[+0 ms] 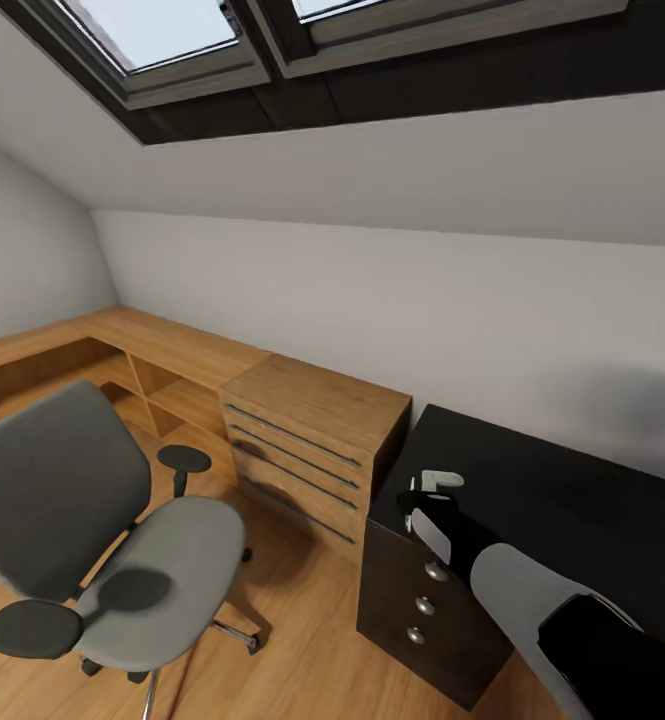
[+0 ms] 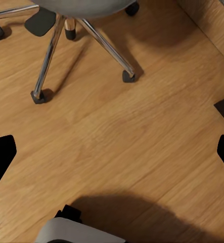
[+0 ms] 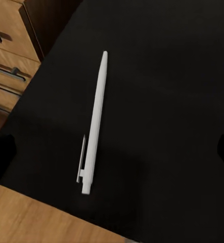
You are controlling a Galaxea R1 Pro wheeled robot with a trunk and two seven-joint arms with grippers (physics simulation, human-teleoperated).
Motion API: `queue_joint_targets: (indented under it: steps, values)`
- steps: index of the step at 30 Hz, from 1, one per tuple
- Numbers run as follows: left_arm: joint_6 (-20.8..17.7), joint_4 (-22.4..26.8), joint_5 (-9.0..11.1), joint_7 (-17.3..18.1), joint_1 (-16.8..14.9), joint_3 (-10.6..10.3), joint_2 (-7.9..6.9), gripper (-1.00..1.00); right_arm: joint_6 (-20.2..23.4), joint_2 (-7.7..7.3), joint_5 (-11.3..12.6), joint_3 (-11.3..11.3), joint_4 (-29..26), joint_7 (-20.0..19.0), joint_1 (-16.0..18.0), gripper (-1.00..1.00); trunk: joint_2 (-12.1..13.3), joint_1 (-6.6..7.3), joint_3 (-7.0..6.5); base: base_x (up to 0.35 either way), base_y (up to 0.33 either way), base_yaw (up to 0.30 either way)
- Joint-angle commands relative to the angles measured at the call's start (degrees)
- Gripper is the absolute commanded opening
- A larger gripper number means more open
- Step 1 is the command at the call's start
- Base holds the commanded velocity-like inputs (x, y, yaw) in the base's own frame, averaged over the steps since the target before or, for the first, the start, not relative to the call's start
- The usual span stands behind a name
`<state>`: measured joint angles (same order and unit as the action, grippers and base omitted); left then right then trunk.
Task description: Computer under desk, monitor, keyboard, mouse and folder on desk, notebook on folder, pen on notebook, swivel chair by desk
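Observation:
A white pen (image 3: 94, 124) lies flat on the black desk top (image 3: 167, 76), close to its corner. My right gripper (image 3: 113, 155) hovers above the pen, open, its dark fingertips (image 3: 0, 158) wide apart on either side of it. In the head view the right gripper (image 1: 427, 495) hangs over the near-left corner of the black desk (image 1: 572, 500). The grey swivel chair (image 1: 162, 560) stands on the floor at the left with a bare seat. My left gripper (image 2: 112, 154) is open over the wooden floor, near the chair's chrome legs (image 2: 51, 55).
A wooden drawer unit (image 1: 307, 450) stands between the chair and the black desk, joined to a long low wooden shelf (image 1: 122, 350) along the wall. The black desk has drawers with round knobs (image 1: 427, 605). A sloped ceiling with skylights (image 1: 172, 30) hangs overhead.

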<state>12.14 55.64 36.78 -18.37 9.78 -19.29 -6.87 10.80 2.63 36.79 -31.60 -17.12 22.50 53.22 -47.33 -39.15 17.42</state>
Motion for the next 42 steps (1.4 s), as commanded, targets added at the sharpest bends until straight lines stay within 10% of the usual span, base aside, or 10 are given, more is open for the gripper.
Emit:
queue_joint_targets:
  steps: [1, 32, 42]
  values:
    - [0.34, 0.08, 0.58, -0.35, -0.02, -0.30, -0.08, 1.00, 0.35, -0.02, 0.30, -0.51, -0.10, 0.43, 0.04, 1.00, -0.05, -0.03, 0.06, 0.088, 0.000, 0.000]
    - [0.35, 4.34, -0.53, -0.42, -0.02, -0.03, -0.20, 1.00, 6.84, -0.06, 0.72, -0.07, -0.02, 0.59, 0.06, 1.00, -0.05, -0.03, 0.06, 0.076, 0.000, 0.000]
    - [0.34, 4.98, -0.59, -0.68, -0.02, 0.26, -0.03, 1.00, 9.43, 0.00, 0.88, 0.04, -0.02, 0.70, 0.07, 1.00, -4.07, -2.22, 1.86, 0.000, 0.000, 0.000]
